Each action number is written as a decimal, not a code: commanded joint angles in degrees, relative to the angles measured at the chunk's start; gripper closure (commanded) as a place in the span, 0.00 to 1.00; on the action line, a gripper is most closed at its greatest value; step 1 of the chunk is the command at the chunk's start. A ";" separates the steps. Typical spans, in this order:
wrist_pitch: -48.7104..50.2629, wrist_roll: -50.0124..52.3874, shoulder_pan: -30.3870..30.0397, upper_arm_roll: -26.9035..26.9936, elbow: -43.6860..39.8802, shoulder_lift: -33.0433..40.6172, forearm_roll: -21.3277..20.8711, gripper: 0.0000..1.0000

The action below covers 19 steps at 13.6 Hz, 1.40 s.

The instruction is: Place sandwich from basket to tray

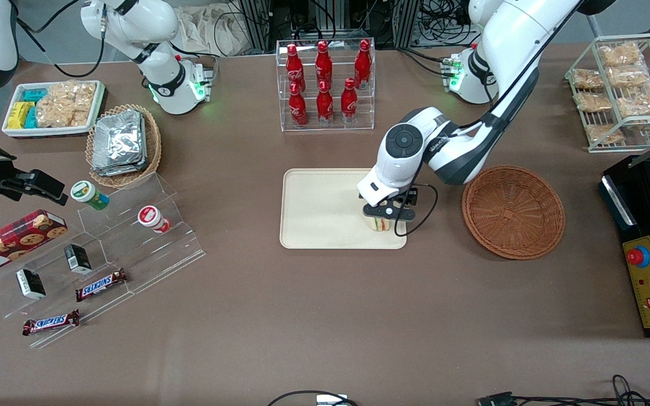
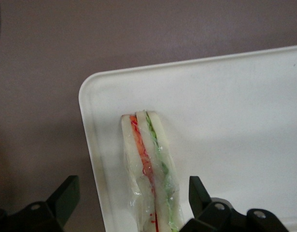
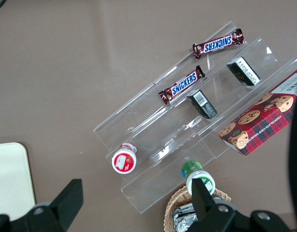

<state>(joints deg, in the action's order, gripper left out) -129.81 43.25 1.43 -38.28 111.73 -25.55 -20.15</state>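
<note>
A brown surface point(image 1: 325, 338) carries everything, with cables and metal framing showing above its farthest edge; taking the tray point(image 1: 319, 211) as landmark, the cream tray lies near the middle of the surface, a clear rack of red bottles point(image 1: 325, 79) stands farther from the front camera than the tray, and the round brown basket point(image 1: 513, 211) sits beside the tray toward the working arm's end, with nothing in it; a clear stepped stand with chocolate bars point(image 1: 99, 285) and small tubs lies toward the parked arm's end; the end effector point(image 1: 388, 217) hangs over the tray's corner nearest the basket and the front camera, its fingers point(image 2: 66, 193) spread wide and standing apart from the sandwich point(image 2: 150, 169) on either side, gripping nothing; the sandwich rests on edge on the tray just inside that corner, red and green filling facing up between white bread in clear wrap.
</note>
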 commanded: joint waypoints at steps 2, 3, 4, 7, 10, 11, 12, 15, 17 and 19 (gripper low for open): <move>4.29 3.25 -2.11 0.84 -0.90 4.70 -0.51 0.00; 4.83 3.16 -4.48 0.75 -0.99 5.93 -0.51 0.00; 5.01 3.25 -5.98 0.75 -1.43 7.25 -0.33 0.00; 5.18 3.25 -9.33 0.75 -4.06 8.23 -0.24 0.00; 11.48 2.20 -11.09 0.75 -8.54 8.14 -0.24 0.00; 13.43 2.11 -12.49 0.57 -9.59 8.14 -0.16 0.00; 13.88 1.58 -12.94 0.57 -10.21 8.14 -0.07 0.00; 13.97 0.87 -13.81 0.75 -10.39 8.32 0.55 0.00; 14.76 0.44 -15.66 0.40 -10.22 8.49 0.55 0.00; 15.20 -1.84 -15.84 0.74 -10.22 8.76 1.68 0.00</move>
<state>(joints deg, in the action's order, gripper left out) -116.23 43.70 -13.51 -37.12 101.76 -17.80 -19.86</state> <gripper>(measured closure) 0.000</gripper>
